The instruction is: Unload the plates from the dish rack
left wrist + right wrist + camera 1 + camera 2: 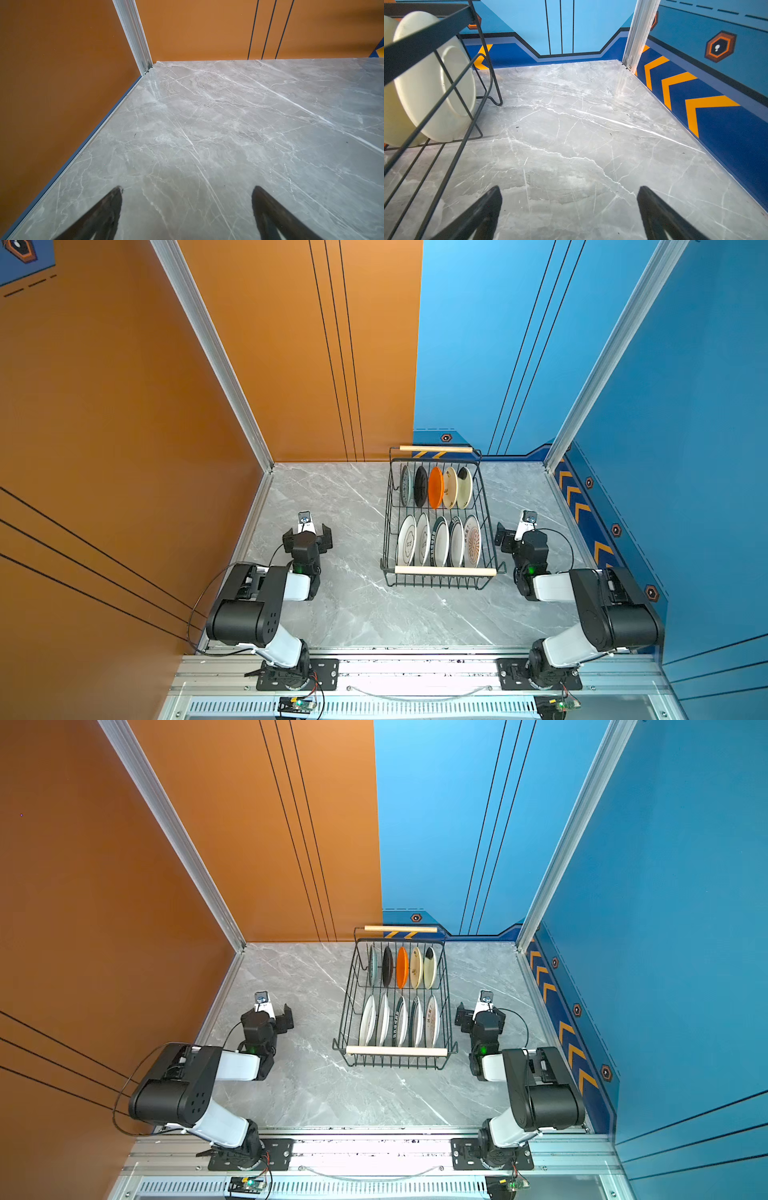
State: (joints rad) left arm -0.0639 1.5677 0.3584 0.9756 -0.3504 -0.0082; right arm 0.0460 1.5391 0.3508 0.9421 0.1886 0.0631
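Over the counter (365,605), the left pincer (187,188) and right pincer (570,188) gape wide, empty. Between them, just beside the right one, the dish rack (440,583) runs lengthwise away. Inside it, plates (440,541) stand on edge in two rows, faces sideways.

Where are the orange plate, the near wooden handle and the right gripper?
orange plate (435,487), in a top view, on its face
near wooden handle (444,571), in a top view, middle of the rod
right gripper (569,188), right wrist view, midway between its fingertips
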